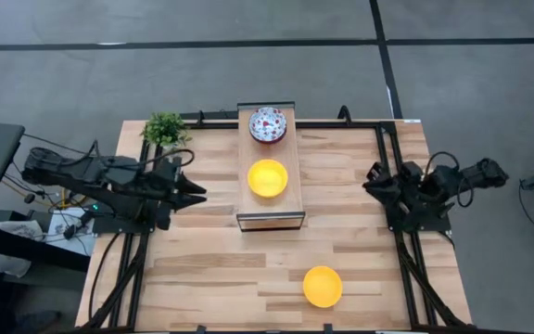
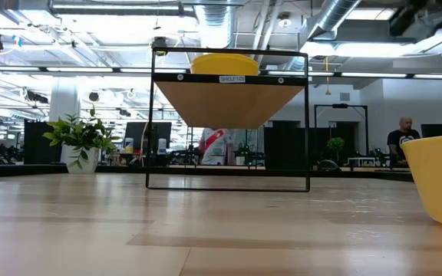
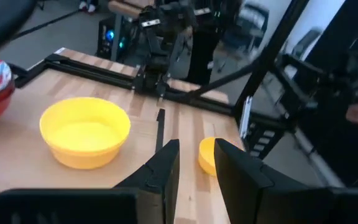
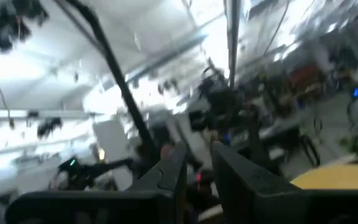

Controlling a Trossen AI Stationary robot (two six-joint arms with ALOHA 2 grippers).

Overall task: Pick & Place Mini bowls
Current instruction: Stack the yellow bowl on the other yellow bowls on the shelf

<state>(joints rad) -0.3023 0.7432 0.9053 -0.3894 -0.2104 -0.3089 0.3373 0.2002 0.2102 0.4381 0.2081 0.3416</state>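
Left pincer (image 1: 198,193) narrowly parted, empty, just beside raised wooden shelf (image 1: 292,200). On shelf: plain yellow round mini bowl (image 1: 268,177), speckled white mini bowl (image 1: 268,123). Right pincer (image 1: 370,176) narrow, empty, well apart from shelf.

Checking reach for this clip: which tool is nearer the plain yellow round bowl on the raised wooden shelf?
Left. The left tool is a short way from the yellow bowl; the right tool is farther off.
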